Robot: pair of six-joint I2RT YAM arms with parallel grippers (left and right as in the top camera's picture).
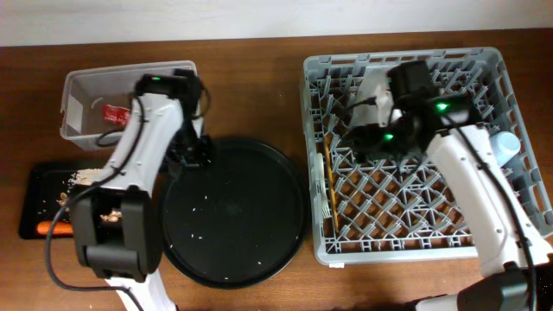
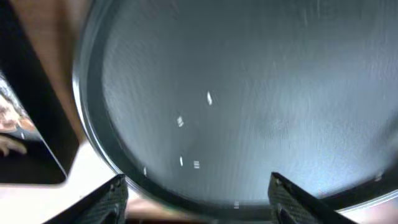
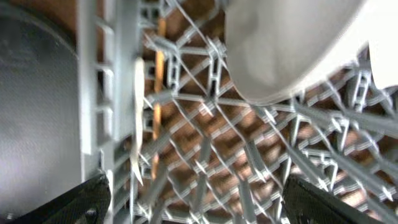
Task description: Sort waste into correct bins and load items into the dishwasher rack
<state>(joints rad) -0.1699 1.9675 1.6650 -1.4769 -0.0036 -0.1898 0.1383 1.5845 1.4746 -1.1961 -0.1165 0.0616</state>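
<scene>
My right gripper (image 3: pixel 208 205) stands open over the lattice floor of the grey dishwasher rack (image 1: pixel 415 225), with nothing between its fingers. A pinkish-white bowl (image 3: pixel 286 43) leans in the rack just beyond it, also seen from overhead as the bowl (image 1: pixel 376 86). A thin wooden stick (image 3: pixel 158 93) and a white fork (image 3: pixel 137 124) lie along the rack's left wall. A small blue cup (image 1: pixel 505 147) sits at the rack's right side. My left gripper (image 2: pixel 202 202) is open at the back-left rim of the large round black tray (image 2: pixel 249 93), holding nothing.
The clear tub (image 1: pixel 82 86) at the back left holds a red wrapper (image 1: pixel 115 112). The flat black tray (image 1: pixel 34 186) at the left edge carries crumbs (image 1: pixel 86 175) and an orange carrot (image 1: pixel 47 228). A few white specks lie on the round black tray (image 1: pixel 233 216).
</scene>
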